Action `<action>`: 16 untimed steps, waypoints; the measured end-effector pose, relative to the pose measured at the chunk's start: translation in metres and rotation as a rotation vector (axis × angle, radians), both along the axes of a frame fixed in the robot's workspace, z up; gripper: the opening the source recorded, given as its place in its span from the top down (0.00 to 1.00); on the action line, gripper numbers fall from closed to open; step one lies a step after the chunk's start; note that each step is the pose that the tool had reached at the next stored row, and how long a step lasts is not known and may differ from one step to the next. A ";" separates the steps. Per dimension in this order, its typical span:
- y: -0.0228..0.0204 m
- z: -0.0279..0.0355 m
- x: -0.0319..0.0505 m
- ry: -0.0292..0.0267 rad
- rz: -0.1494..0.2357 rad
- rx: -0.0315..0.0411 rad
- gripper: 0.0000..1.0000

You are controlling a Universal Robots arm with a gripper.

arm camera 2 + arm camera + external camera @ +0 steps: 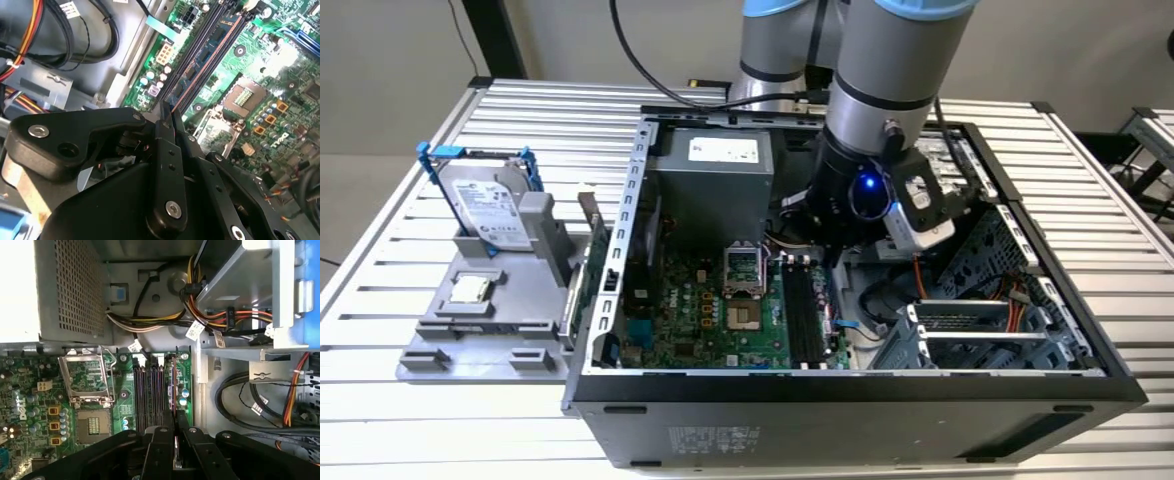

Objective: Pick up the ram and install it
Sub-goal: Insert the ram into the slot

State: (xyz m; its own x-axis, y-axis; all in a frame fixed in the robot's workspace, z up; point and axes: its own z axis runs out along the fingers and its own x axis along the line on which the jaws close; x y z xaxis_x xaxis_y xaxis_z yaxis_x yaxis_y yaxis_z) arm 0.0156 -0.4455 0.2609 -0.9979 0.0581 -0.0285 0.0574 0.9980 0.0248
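Note:
The ram (210, 57) is a thin dark board with black chips, seen edge-on in the first wrist view and with its chips showing in the second. It stands along the memory slots (150, 390) of the green motherboard (707, 320), on the side nearest the case's metal wall; whether it is seated I cannot tell. My gripper (170, 117) is shut on the middle of the ram (173, 390), its black fingers (160, 440) pressed flat against both faces. In the exterior view the arm's wrist (867, 190) reaches down into the open computer case (854, 400) above the slots.
The grey power supply (70, 285) and its cable bundle (165, 320) lie just beyond the slots. An open CPU socket (87, 377) sits beside them. A drive cage (974, 320) fills the case's right in the exterior view. Outside, a hard drive in a blue frame (494, 205) stands on a grey fixture (480, 320).

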 end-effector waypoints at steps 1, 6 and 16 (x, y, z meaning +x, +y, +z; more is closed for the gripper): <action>-0.0021 -0.0013 0.0000 0.0000 0.001 0.0001 1.00; -0.0040 -0.0033 0.0000 0.0002 0.002 0.0002 1.00; -0.0064 -0.0196 0.0000 -0.0002 0.020 0.0002 1.00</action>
